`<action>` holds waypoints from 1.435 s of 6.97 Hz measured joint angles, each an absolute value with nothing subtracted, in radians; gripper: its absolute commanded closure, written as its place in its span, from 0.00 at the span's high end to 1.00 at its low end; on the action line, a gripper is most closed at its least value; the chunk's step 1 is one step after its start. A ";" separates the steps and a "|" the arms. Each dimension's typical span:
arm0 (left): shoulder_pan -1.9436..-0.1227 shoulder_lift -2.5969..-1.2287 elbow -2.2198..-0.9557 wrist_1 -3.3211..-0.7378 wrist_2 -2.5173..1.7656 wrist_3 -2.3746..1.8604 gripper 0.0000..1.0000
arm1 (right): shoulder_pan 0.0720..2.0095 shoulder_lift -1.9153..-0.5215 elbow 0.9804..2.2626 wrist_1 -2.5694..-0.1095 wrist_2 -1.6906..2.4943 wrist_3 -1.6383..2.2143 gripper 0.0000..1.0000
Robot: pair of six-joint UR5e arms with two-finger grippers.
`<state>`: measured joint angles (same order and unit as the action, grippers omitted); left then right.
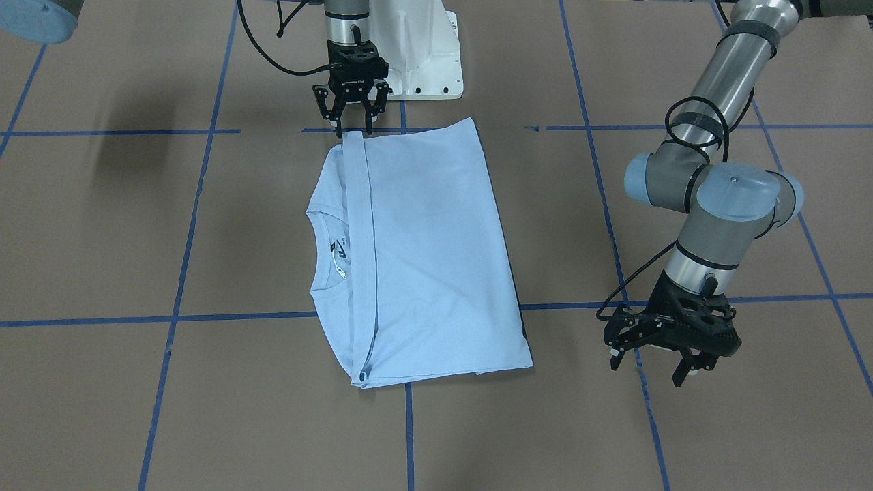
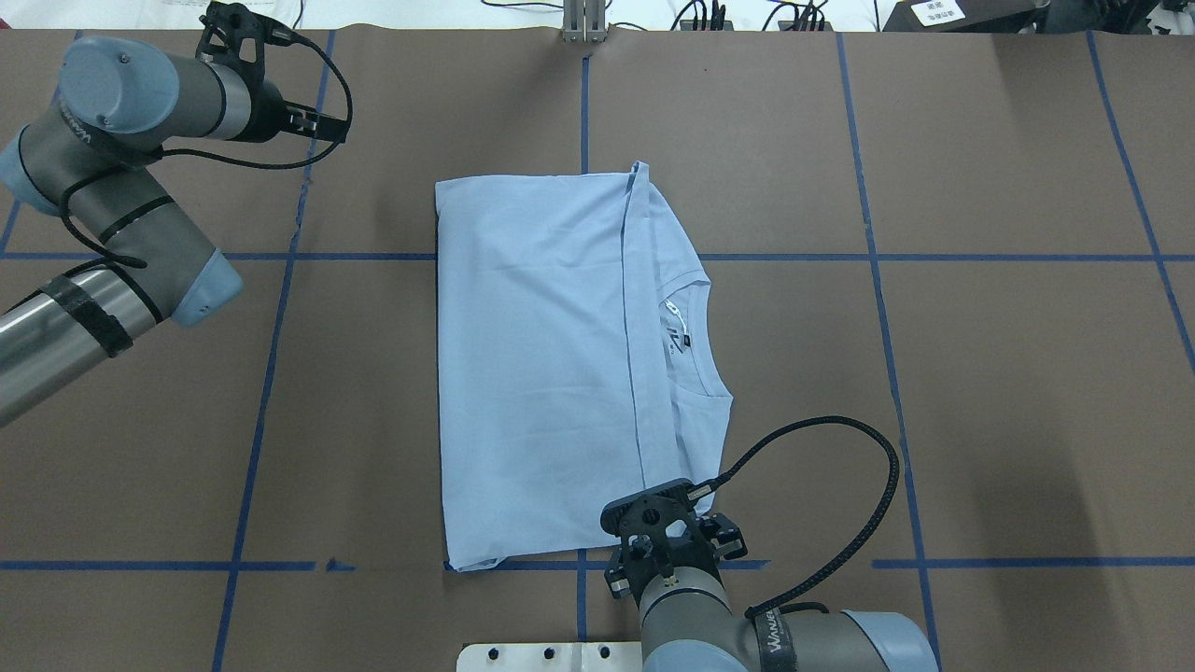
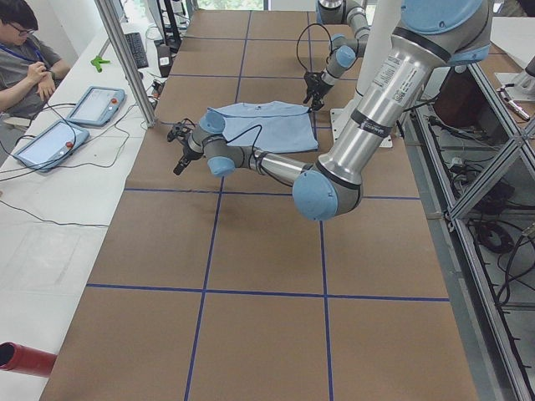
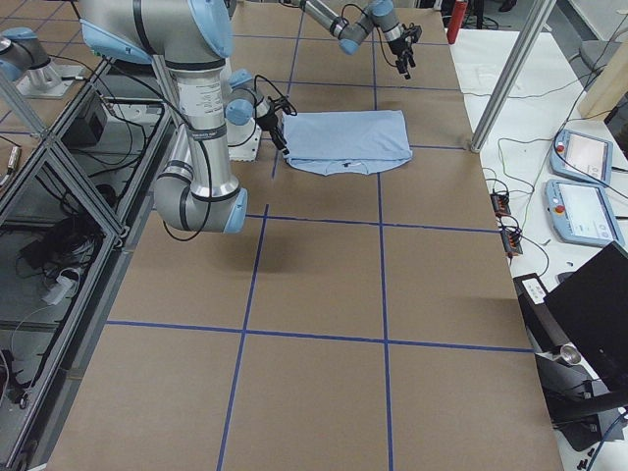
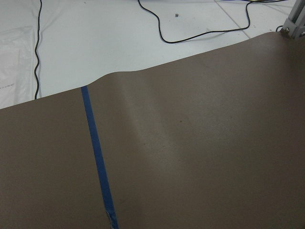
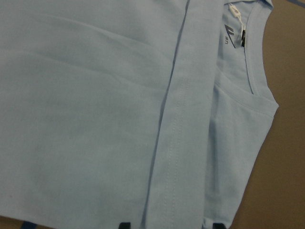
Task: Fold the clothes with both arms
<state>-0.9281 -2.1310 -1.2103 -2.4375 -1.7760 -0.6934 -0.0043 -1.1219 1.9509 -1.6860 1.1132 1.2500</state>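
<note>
Both spread, empty: my right pincer (image 1: pixel 352 128) at the hem of the shirt (image 1: pixel 430 252), left pincer (image 1: pixel 653 367) well apart. Pinching one layer could peel my fold open.

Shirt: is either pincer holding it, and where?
Nothing is held. The right pincer stands open over the shirt's folded hem at the robot-side edge; the left pincer is open, off to the side.

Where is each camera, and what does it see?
Front: across the table, facing back; shirt, left arm, right arm.
Overhead: behind the arms, looking down; same.
Left side: table end; left arm near.
Right side: other end; right arm near.
Left wrist: table, tape; no arm.
Right wrist: shirt, jaw tips.
Front and overhead share the label.
</note>
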 measured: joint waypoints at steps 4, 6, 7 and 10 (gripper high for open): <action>-0.928 -2.131 -1.210 -2.437 -1.776 -0.693 1.00 | -0.005 -1.122 1.948 -1.686 1.112 1.244 0.50; -0.928 -2.131 -1.210 -2.437 -1.776 -0.693 1.00 | -0.005 -1.122 1.942 -1.686 1.112 1.244 0.32; -0.928 -2.131 -1.210 -2.437 -1.776 -0.693 1.00 | -0.005 -1.120 1.941 -1.686 1.112 1.244 0.18; -0.928 -2.131 -1.209 -2.437 -1.776 -0.692 1.00 | -0.006 -1.117 1.943 -1.685 1.112 1.249 0.00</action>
